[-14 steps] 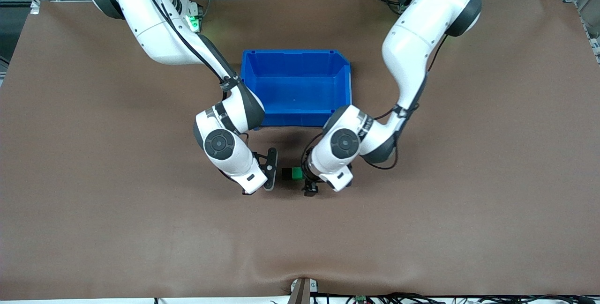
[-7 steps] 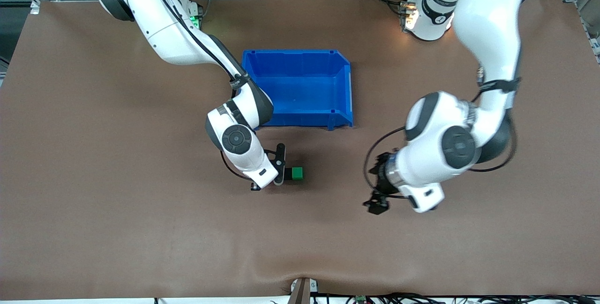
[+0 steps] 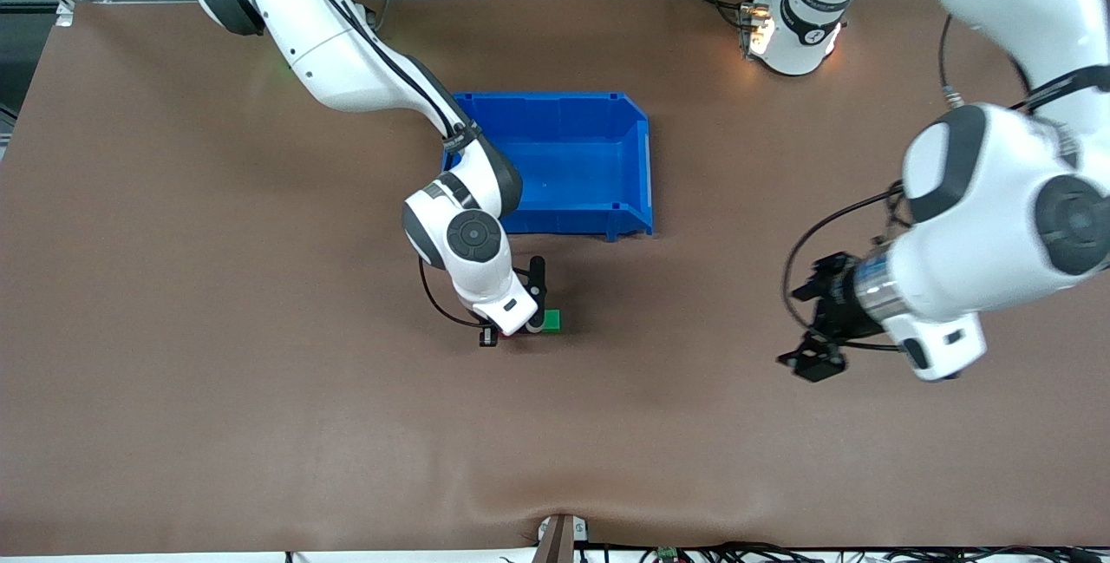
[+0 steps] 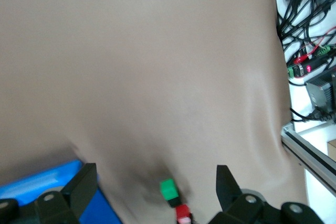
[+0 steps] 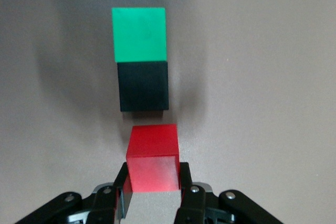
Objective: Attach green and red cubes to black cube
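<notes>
the right gripper (image 5: 152, 195) is clenched on the red cube (image 5: 152, 162), its 2 fingers pressing opposite side faces near the cube's rear half. it sits low over the desk (image 3: 260, 389), just short of the black cube (image 5: 143, 85). a narrow gap separates red from black. the green cube (image 5: 139, 33) touches the black cube's opposite face, in line with it.

the blue bin (image 3: 637, 155) is the landmark. the black and green pair lies on the desk nearer the front camera than the bin, close to its front wall. in the front view the right arm covers the black cube.

the left gripper (image 3: 811, 342) is released, jaws wide and empty. it hangs over bare desk toward the left arm's end, well apart from the bin, and is moving.

judgement on handling: the cubes look small, rigid and light, with smooth flat faces that may slip. the free pair would likely slide if pushed hard. flat parallel side faces are the sound hold, leaving the mating face clear, as the present grip does.
</notes>
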### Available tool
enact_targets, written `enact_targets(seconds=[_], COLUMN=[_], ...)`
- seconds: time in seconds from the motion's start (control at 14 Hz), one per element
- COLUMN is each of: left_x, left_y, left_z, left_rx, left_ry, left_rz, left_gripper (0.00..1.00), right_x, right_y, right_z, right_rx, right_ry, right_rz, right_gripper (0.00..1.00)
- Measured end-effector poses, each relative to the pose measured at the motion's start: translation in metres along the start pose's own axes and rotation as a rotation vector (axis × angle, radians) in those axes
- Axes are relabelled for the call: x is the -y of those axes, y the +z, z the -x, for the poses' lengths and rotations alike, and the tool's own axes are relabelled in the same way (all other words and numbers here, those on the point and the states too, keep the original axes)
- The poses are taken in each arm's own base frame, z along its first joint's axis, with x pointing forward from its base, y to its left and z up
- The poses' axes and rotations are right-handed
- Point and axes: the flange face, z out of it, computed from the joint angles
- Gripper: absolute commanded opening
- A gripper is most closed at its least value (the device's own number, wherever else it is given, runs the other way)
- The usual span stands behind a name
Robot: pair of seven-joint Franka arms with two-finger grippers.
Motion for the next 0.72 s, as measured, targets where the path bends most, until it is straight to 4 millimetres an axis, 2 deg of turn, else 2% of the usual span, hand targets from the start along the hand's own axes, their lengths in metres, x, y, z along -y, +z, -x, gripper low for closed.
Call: enact_targets(seconds=[0.14,0.5,0.72], left_x=[0.014,0.042,0.071], left_y=[-0.018,-0.048,-0.086], left_z=[-0.021,-0.052,-0.069], left_rx=[0.000,0.011,0.020], left_ry=[0.036,0.190,0.357], left_rz=[-0.024,-0.073,-0.094], left_gripper=[1.00,1.00,1.00], right_x=[0.000,0.000,0.003], right_y=[-0.001,0.006,0.010], right_z=[-0.002,-0.001,-0.003], right_rx=[0.004,0.012,0.014], right_ry=[-0.004,0.022,0.023], right_rz=[0.006,0.002,-0.003], right_gripper=[0.05,0.07,0.08])
